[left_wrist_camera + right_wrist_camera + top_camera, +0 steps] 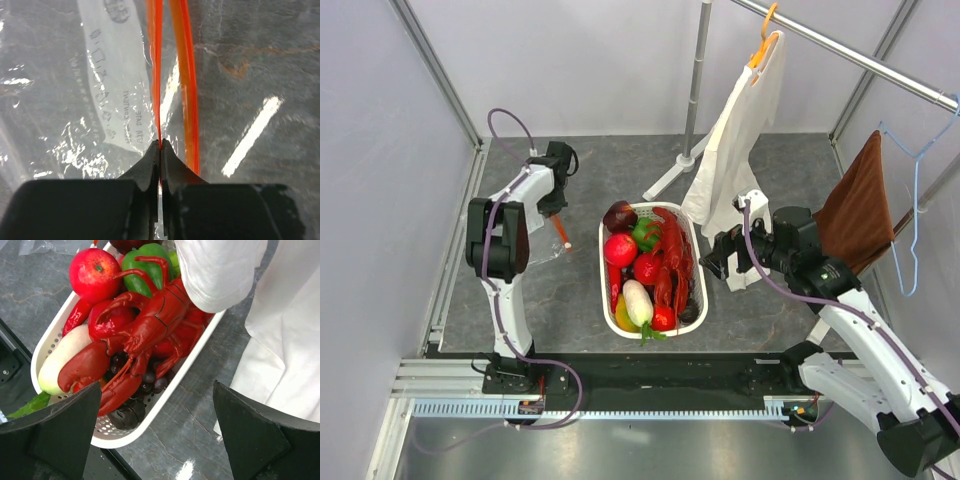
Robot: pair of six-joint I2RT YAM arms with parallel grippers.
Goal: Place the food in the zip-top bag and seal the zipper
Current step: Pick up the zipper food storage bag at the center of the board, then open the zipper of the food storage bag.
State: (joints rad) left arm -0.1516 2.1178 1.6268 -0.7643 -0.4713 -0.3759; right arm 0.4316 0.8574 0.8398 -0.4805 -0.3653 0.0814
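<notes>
Left tool [160,146] is clamping one track of the thin orange-red plastic zipper strip [156,70], jaws together on it. The second track is sitting just right of it, apart. Clear crinkly zip-top bag [542,252] is lying over the grey desk [570,170], left of the white slotted oval basket [603,245]. Right tool [156,435] is hovering at the basket's right, jaws wide apart, gripping nothing. Glossy toy food is sitting in the basket: red lobster [150,325], red apple [95,272], green pepper [145,260].

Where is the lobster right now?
Top view: the lobster lies along the right side of the basket, right of the apple. The right wrist view shows it draped over the grapes.
</notes>
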